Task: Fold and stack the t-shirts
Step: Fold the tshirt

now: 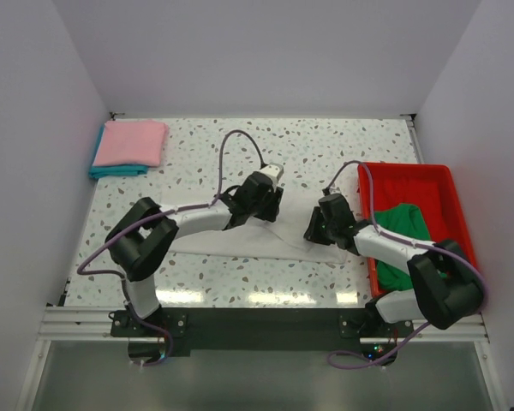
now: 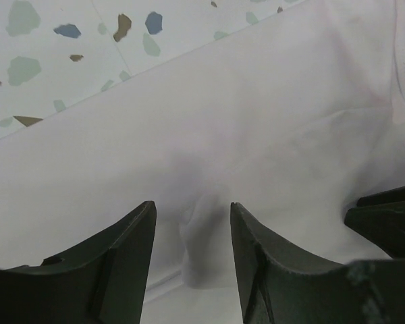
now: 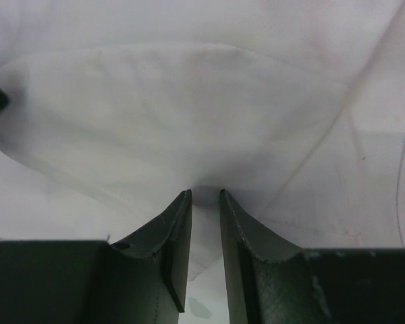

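Observation:
The white t-shirt (image 1: 231, 244) lies spread on the table between the arms. It also fills the left wrist view (image 2: 256, 128) and the right wrist view (image 3: 189, 101). My left gripper (image 1: 265, 207) is over its middle with its jaws apart (image 2: 192, 209), and a raised ridge of white cloth stands between them. My right gripper (image 1: 317, 227) is down, slightly open, on the white cloth (image 3: 206, 194) at the shirt's right end. The pink t-shirt (image 1: 133, 141) lies folded on the teal t-shirt (image 1: 116, 170) at the far left. The green t-shirt (image 1: 403, 227) lies crumpled in the tray.
A red plastic tray (image 1: 407, 175) stands at the right edge, next to the right arm. White walls close in the table on three sides. The two grippers are close together over the shirt's middle.

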Available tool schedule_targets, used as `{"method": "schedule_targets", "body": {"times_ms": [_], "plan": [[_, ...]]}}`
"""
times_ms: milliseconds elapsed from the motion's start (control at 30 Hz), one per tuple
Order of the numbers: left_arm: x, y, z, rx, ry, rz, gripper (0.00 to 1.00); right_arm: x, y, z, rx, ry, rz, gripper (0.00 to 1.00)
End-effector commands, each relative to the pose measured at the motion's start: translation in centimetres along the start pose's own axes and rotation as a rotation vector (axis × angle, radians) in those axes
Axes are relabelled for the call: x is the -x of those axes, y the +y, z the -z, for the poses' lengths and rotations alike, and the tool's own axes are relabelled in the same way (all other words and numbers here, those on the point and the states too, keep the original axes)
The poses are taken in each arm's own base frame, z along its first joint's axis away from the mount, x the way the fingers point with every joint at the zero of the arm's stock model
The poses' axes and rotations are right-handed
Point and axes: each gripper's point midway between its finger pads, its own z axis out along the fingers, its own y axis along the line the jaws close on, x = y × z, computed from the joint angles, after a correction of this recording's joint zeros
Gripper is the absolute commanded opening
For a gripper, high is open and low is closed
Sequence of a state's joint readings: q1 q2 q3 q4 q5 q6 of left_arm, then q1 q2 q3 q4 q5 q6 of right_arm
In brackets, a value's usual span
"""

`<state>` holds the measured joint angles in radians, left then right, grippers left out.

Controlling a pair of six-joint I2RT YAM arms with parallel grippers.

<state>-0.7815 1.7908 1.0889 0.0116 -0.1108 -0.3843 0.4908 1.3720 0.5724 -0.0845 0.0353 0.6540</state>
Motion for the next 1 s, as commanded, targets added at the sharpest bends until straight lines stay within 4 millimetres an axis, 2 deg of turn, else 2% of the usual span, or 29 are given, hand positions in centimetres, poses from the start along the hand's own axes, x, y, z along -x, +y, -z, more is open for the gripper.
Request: {"method": "schedule_targets", "body": {"times_ms": [0,67,100,167,200,300,367,467,600,633,733,800,833,867,900,933,967], "plan": [[-0.9,-1.4,-2.1,-0.013,-0.003,-0.034,0.52,0.4,-1.1,-0.1,-0.055,-0.044,-0.024,0.28],[-1.7,-0.9,-2.8,0.036,0.005,-0.049,0.50,0.5,-1.3,0.0,-0.063,-0.051,-0.025,0.27],[-2.9,-0.5,-3.2,0.063,0.034,-0.058,0.49,0.3,-1.6,0.1,-0.071,-0.045,-0.026,0.28],[-3.5,0.3,-3.5,0.127,0.042,-0.064,0.46,0.4,-1.8,0.2,-0.083,-0.053,-0.026,0.27],[-4.5,0.6,-3.6,0.156,0.069,-0.076,0.46,0.3,-1.9,0.3,-0.089,-0.051,-0.026,0.28],[-5.0,1.4,-3.1,0.219,0.083,-0.088,0.44,0.3,-2.0,0.4,-0.093,-0.048,-0.025,0.27],[-4.6,1.4,-2.7,0.226,0.071,-0.085,0.44,0.6,-1.8,0.5,-0.087,-0.055,-0.029,0.28],[-2.2,0.7,-1.4,0.207,0.014,-0.069,0.46,1.3,-1.3,1.1,-0.081,-0.070,-0.024,0.28],[2.9,-0.4,1.5,0.181,-0.088,-0.070,0.56,2.9,-0.5,2.4,-0.080,-0.094,-0.019,0.29],[4.1,-0.3,2.3,0.190,-0.115,-0.065,0.63,3.4,-0.4,2.9,-0.080,-0.115,-0.019,0.30],[6.1,0.7,4.5,0.215,-0.162,-0.038,0.71,4.2,-0.4,4.0,-0.097,-0.135,-0.031,0.37],[6.1,2.5,5.9,0.264,-0.164,0.010,0.73,4.9,-0.4,5.0,-0.104,-0.167,-0.048,0.42],[5.7,3.3,6.3,0.287,-0.155,0.033,0.73,5.0,-0.4,5.2,-0.103,-0.176,-0.052,0.49],[3.9,4.8,6.7,0.344,-0.119,0.082,0.73,5.3,-0.5,5.4,-0.108,-0.194,-0.063,0.53],[3.8,6.0,7.5,0.375,-0.121,0.126,0.73,5.6,-0.4,5.5,-0.109,-0.199,-0.068,0.57],[3.0,6.8,7.8,0.394,-0.109,0.155,0.68,5.7,-0.3,5.6,-0.110,-0.198,-0.067,0.59],[0.9,8.3,8.1,0.433,-0.072,0.196,0.65,5.7,-0.3,5.1,-0.119,-0.184,-0.070,0.62]]}}
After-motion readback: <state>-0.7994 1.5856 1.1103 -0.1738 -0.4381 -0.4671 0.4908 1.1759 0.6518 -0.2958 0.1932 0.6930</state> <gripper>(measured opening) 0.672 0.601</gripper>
